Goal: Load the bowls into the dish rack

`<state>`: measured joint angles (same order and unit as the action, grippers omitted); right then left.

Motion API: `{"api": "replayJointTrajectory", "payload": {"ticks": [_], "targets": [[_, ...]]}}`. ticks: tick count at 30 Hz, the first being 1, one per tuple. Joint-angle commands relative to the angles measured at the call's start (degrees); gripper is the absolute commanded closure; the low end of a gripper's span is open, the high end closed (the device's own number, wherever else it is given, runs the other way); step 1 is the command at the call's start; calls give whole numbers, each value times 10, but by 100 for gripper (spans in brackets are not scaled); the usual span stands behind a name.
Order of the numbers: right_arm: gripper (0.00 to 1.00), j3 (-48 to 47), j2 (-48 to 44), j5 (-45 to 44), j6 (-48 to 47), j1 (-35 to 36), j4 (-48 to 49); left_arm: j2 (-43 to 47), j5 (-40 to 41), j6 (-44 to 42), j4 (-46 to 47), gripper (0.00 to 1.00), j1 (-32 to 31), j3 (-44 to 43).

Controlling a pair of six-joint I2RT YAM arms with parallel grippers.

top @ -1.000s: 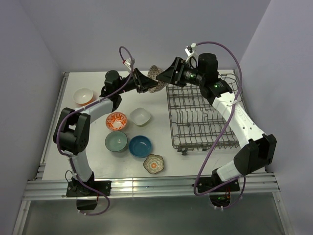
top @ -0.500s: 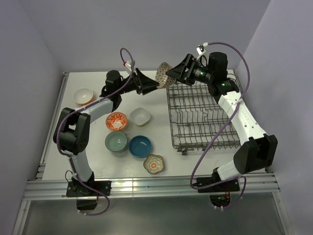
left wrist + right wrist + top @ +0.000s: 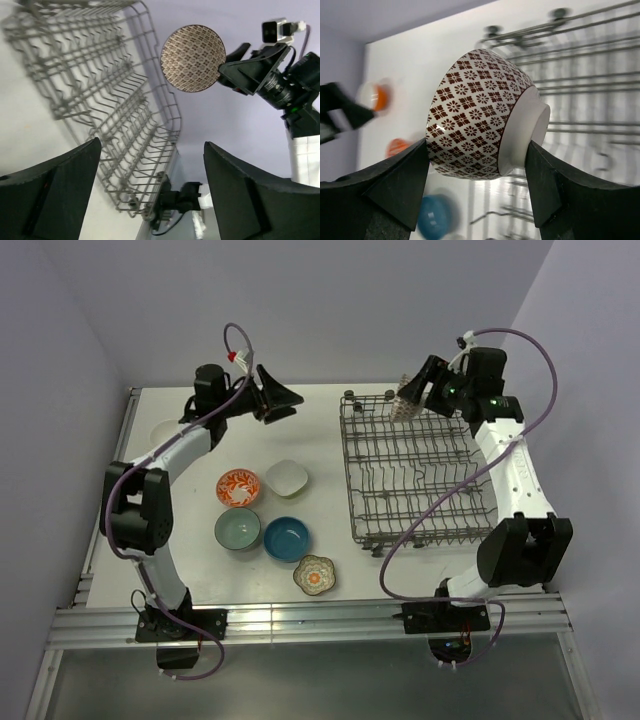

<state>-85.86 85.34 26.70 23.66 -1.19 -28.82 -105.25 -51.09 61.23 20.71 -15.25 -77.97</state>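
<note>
My right gripper (image 3: 412,395) is shut on the brown-patterned bowl (image 3: 402,408), holding it on its side above the far edge of the dish rack (image 3: 415,475). In the right wrist view the fingers clamp the bowl (image 3: 480,120) at rim and foot over the rack's wires (image 3: 590,100). My left gripper (image 3: 285,403) is open and holds nothing, raised over the far middle of the table. Its wrist view shows the patterned bowl (image 3: 193,59) well ahead of it and the rack (image 3: 100,75). The orange-white (image 3: 238,487), white squarish (image 3: 287,478), teal (image 3: 238,529), blue (image 3: 287,539) and floral (image 3: 315,575) bowls sit on the table.
A white bowl (image 3: 162,430) lies at the far left, under the left arm. The five bowls cluster left of the rack, between the two arms. Purple cables loop above both arms. Walls close in the table at the back and sides.
My left gripper opened, let go of the patterned bowl and drew back to the left. My right gripper carried the bowl right, over the rack's far edge.
</note>
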Motion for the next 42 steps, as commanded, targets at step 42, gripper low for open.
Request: {"api": "replayJointTrajectory", "payload": {"ticks": [42], "targets": [[100,-268,381,-443,-384,-48,-20,141,4,-179,-216,0,191,30]]}}
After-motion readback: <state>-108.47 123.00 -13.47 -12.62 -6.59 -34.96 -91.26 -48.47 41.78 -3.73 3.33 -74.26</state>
